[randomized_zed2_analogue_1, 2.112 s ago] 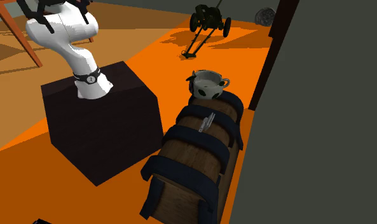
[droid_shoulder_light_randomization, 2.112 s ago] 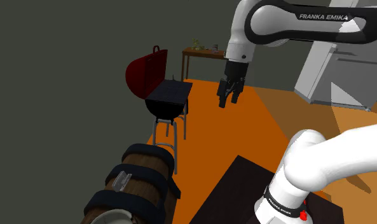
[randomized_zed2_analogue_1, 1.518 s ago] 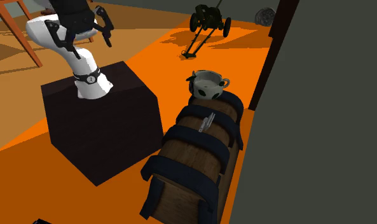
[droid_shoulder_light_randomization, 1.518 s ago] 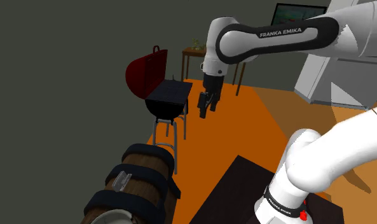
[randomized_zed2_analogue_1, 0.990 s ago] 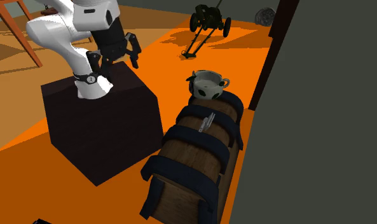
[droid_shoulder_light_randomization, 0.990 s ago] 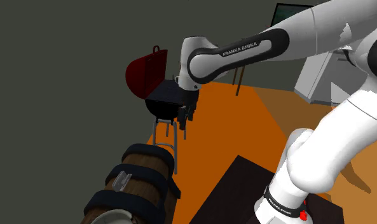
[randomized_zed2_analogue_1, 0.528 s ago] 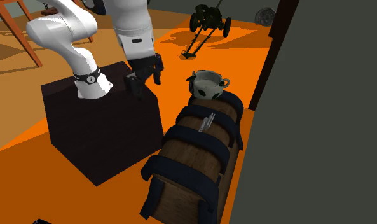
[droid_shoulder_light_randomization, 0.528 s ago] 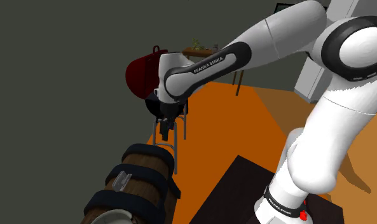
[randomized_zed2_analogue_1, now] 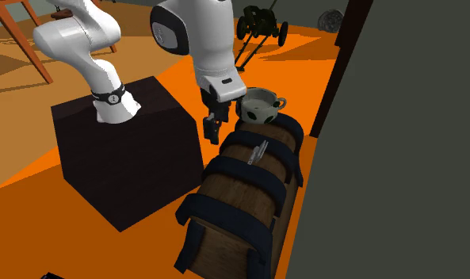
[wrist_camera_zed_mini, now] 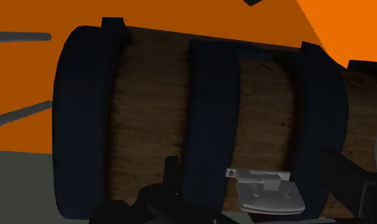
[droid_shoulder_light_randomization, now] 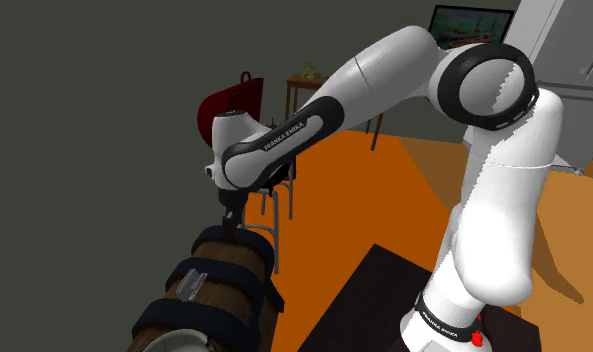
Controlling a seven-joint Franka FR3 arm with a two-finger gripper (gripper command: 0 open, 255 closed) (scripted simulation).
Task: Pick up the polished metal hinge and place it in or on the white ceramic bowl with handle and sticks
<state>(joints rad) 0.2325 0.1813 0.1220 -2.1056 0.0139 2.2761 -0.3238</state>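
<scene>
The black gripper (randomized_zed2_analogue_1: 215, 127) hangs near the dark-banded wooden barrel (randomized_zed2_analogue_1: 245, 190), fingers spread apart. The shiny grey metal hinge (wrist_camera_zed_mini: 266, 189) lies on the barrel.

One hinge (wrist_camera_zed_mini: 266, 189), bowl (randomized_zed2_analogue_1: 255, 113), barrel (wrist_camera_zed_mini: 145, 121); possibly one grill (droid_shoulder_light_randomization: 224, 103).

Orange floor (droid_shoulder_light_randomization: 374, 200) lies all round me. In the shoulder view, a dark grey wall (droid_shoulder_light_randomization: 84, 120) stands at nine o'clock, a red-lidded grill (droid_shoulder_light_randomization: 224, 102) at eleven, a small wooden table (droid_shoulder_light_randomization: 302, 82) at twelve and a framed picture (droid_shoulder_light_randomization: 471, 22) at one.

A silvery metal hinge (randomized_zed2_analogue_1: 259, 150) lies flat atop the banded barrel (randomized_zed2_analogue_1: 241, 190). The white, black-spotted handled bowl (randomized_zed2_analogue_1: 258, 105) stands upright near it, at the barrel's end.
</scene>
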